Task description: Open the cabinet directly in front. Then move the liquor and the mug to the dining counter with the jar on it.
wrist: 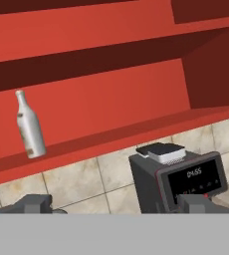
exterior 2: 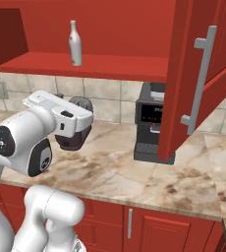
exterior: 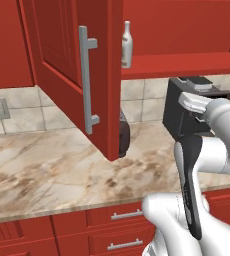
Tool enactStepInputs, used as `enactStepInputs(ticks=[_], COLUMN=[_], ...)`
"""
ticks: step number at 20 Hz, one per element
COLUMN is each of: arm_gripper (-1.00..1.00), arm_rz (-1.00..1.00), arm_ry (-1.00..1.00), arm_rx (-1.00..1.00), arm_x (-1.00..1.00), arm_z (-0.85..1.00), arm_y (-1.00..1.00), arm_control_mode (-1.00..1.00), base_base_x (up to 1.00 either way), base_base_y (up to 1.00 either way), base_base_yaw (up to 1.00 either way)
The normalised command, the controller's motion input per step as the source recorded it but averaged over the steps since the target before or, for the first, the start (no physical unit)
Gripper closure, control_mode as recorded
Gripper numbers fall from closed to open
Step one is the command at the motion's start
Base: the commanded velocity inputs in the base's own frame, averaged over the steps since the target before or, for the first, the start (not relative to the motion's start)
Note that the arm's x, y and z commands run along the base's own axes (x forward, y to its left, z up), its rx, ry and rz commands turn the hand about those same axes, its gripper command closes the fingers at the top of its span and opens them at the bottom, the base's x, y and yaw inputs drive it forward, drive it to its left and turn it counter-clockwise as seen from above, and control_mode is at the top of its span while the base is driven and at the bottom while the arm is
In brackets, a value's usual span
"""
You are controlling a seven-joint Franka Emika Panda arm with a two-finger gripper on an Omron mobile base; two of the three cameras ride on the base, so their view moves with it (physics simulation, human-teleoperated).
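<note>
- Well, both doors of the cabinet (exterior: 77,70) stand swung wide out over the counter, which is why the lower shelf (exterior 2: 85,66) lies bare to the room; I'd judge the opening step finished.
- Standing upright on that shelf, toward its left end and near the front edge, is the liquor (exterior 2: 75,43), a slim pale bottle with nothing touching it. From the left side it peeks out just past the edge of the open left door.
- Seen from the hand, the bottle sits left of centre and leans, but that lean is only the roll of the hand.
- The mug I can't find from where I stand; it may be hidden behind a door or further along the shelf.
- The gripper (wrist: 114,204) hangs below shelf level with its jaws spread as wide as they go and nothing between them, the two grey fingertips (wrist: 33,204) well apart. That fits a hand made ready to close round the bottle's body rather than one carrying anything.
- Directly under the shelf a black coffee machine (exterior 2: 149,130) stands on the marbled counter (exterior: 47,170), and a dark rounded appliance (exterior 2: 78,130) sits close by the wrist.
- My guess: the hand must rise and shift toward the bottle, keeping clear of both.
</note>
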Motion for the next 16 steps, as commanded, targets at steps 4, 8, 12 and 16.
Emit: enactStepInputs(ticks=[4,8,12,16], arm_gripper=[-1.00,-1.00,-1.00,-1.00], arm_rz=[0.00,0.00,0.05,0.19], arm_ry=[0.30,0.51,0.50,0.22], arm_rx=[0.09,0.05,0.00,-0.01], arm_x=[-0.04,-0.01,0.00,0.00], arm_z=[0.40,0.49,0.53,0.10], arm_y=[0.00,0.06,0.26,0.23], arm_control_mode=[-1.00,-1.00,-1.00,-1.00], base_base_x=[-0.01,0.00,0.00,0.00], base_base_y=[0.00,0.00,0.00,0.00], base_base_yaw=[0.00,0.00,0.00,0.00])
